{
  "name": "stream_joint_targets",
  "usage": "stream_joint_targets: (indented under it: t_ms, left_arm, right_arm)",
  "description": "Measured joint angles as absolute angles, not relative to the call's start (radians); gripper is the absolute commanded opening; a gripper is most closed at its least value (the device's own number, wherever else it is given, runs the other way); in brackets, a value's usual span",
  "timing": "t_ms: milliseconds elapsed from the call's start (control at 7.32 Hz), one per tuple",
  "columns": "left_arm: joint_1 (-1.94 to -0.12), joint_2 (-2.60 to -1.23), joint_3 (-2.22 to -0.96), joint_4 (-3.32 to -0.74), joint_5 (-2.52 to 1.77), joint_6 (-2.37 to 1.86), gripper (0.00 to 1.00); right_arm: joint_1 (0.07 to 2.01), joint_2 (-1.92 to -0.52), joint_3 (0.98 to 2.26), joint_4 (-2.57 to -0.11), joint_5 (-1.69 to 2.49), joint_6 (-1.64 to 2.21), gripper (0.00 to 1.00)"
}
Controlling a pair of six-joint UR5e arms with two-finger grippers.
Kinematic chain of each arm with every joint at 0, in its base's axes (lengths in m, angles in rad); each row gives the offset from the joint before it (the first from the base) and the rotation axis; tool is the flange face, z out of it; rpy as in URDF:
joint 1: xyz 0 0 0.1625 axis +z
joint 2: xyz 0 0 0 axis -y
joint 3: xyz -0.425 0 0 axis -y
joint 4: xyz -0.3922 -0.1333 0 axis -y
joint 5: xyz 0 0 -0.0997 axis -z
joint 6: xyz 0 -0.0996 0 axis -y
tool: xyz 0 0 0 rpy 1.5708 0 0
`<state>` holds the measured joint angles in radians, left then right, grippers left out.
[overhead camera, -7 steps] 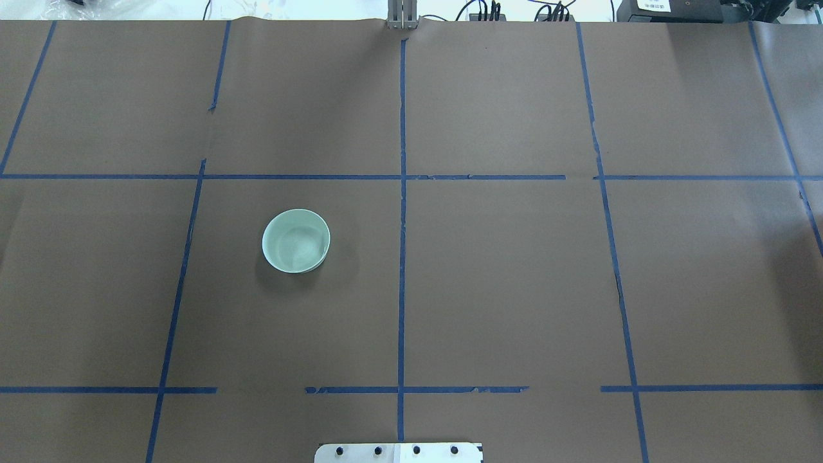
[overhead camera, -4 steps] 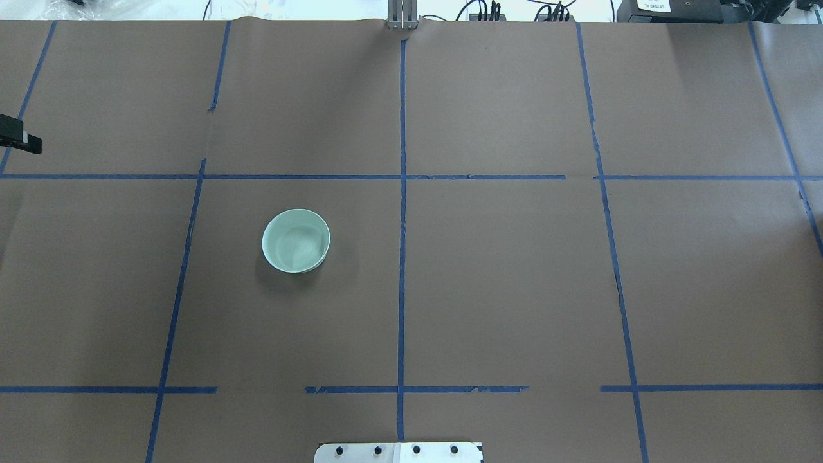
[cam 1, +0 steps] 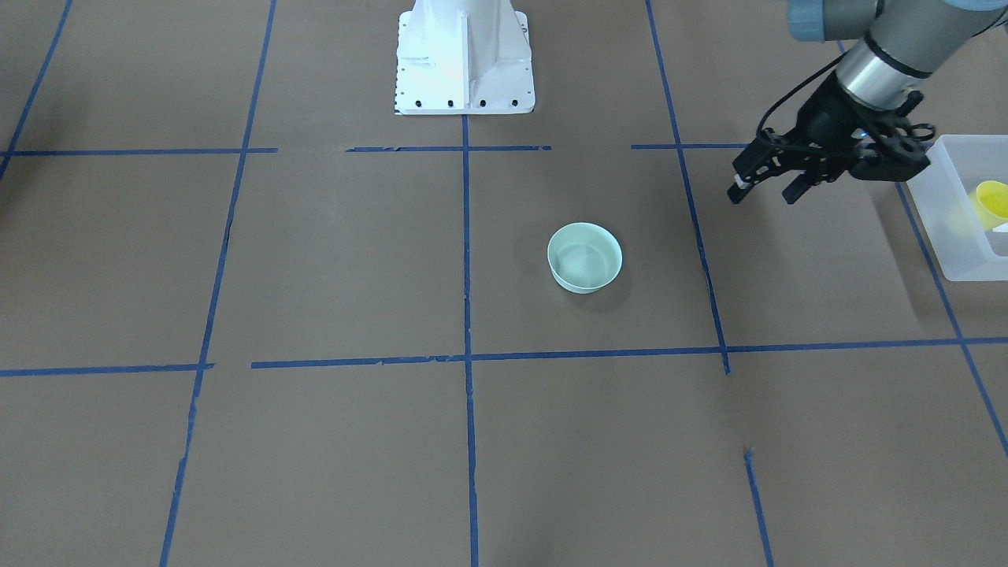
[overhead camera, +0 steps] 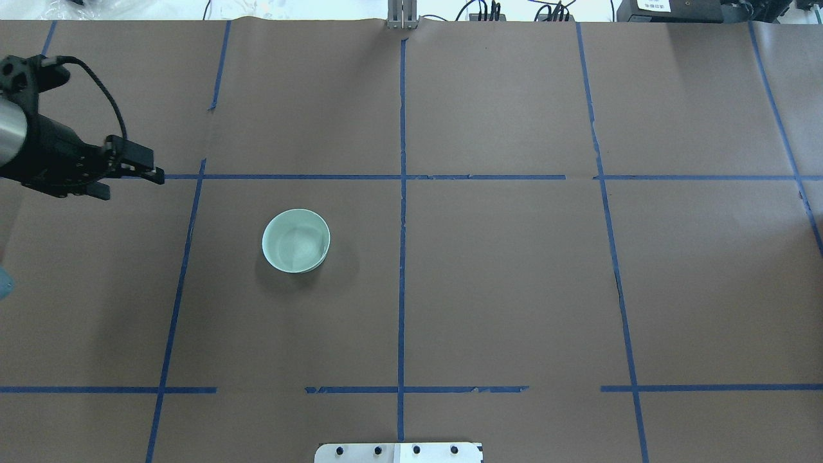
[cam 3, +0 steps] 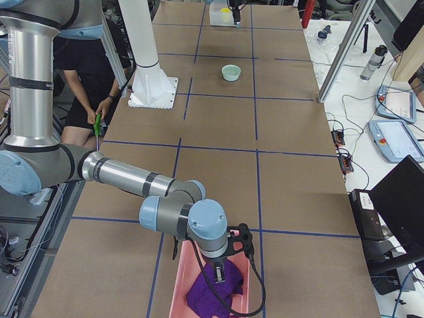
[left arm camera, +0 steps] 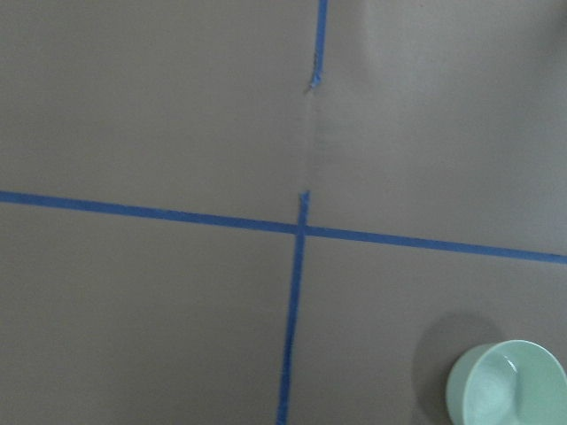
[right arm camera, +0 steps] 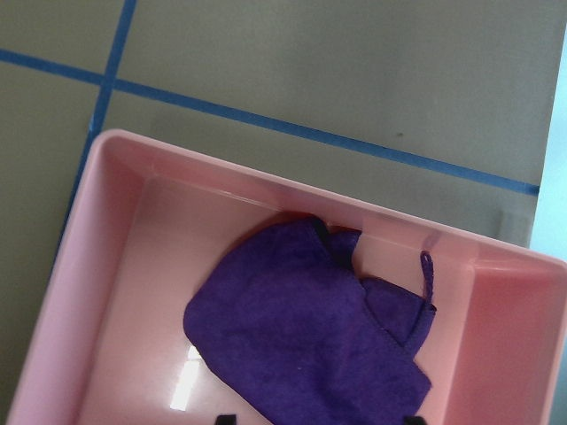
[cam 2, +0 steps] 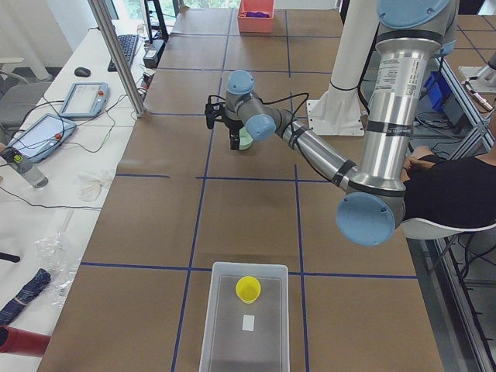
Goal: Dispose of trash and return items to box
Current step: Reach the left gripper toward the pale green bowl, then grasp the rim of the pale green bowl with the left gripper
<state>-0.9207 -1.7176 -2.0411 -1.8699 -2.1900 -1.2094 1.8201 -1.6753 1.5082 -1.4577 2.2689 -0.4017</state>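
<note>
Left gripper (cam 1: 762, 193), jaws wide and empty, is hovering near the green bowl. A glancing finger risks skidding the green bowl (cam 1: 584, 257) away. Right gripper (right arm camera: 319, 418) is hanging open, empty, at the right end.

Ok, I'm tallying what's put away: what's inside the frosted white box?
The box holds one yellow cup and a small white patch, maybe a label. The floor under the cup is hidden; the near end is cropped.

left claw (overhead camera: 134, 185) further in from left edge, nearer bowl (overhead camera: 296, 240)
</note>
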Motion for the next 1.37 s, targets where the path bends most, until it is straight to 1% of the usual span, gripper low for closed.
stream_joint_targets:
  t_ms: [273, 546, 820, 1093, 1230, 1366]
  left_arm:
    - [-0.824, -1.756, -2.035, -1.866, -2.118, -1.294, 1.0]
    - [-0.706, -1.788, -2.011, -1.86, -2.001, -1.376, 1.0]
    - [-0.626, -1.841, -1.93, -1.86, -1.916, -1.424, 1.0]
    - [-0.588, -1.875, -1.869, -1.861, -1.88, -1.445, 0.99]
    - [-0.574, -1.884, -1.841, -1.863, -1.866, -1.447, 0.98]
    - [-0.562, -1.897, -1.812, -1.865, -1.852, -1.448, 0.94]
  right_arm:
    - [1.795, -1.674, 1.549, -1.462, 2.332, -0.239, 1.0]
    - [1.719, -1.679, 1.636, -1.463, 2.365, -0.077, 1.0]
    - [1.667, -1.68, 1.701, -1.463, 2.37, -0.033, 1.0]
    - [1.637, -1.679, 1.738, -1.463, 2.369, -0.027, 1.0]
    - [1.627, -1.679, 1.745, -1.462, 2.37, -0.026, 1.0]
    - [1.622, -1.679, 1.75, -1.461, 2.375, -0.026, 1.0]
